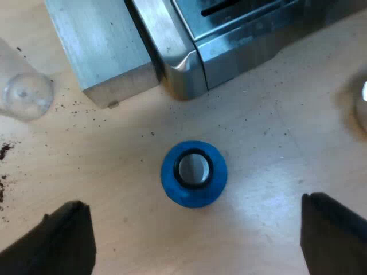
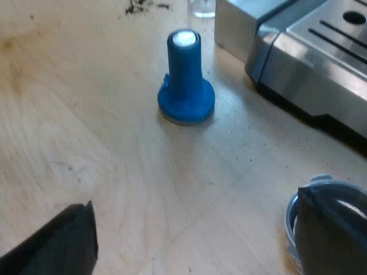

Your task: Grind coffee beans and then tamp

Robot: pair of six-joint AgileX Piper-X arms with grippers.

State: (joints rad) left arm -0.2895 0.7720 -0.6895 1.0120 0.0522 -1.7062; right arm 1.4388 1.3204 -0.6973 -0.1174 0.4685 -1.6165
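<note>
A blue tamper [image 1: 194, 173] stands upright on the wooden table, seen from above, with its pale top ringed in black. My left gripper [image 1: 194, 232] hangs over it, open, with both black fingers [image 1: 63, 240] wide apart and clear of the tamper. In the right wrist view the same tamper [image 2: 184, 80] stands on its round base, some way ahead of my open right gripper [image 2: 195, 232]. A round metal rim [image 2: 293, 220], apparently the metal holder's basket, lies partly hidden behind one right finger [image 2: 335, 235].
The steel espresso machine [image 1: 189, 40] rises just beyond the tamper, its drip tray [image 2: 321, 46] close by. A clear measuring glass [image 1: 26, 91] stands near the machine's corner. Coffee grounds [image 1: 4, 153] are scattered on the wood around the glass [image 2: 202, 7].
</note>
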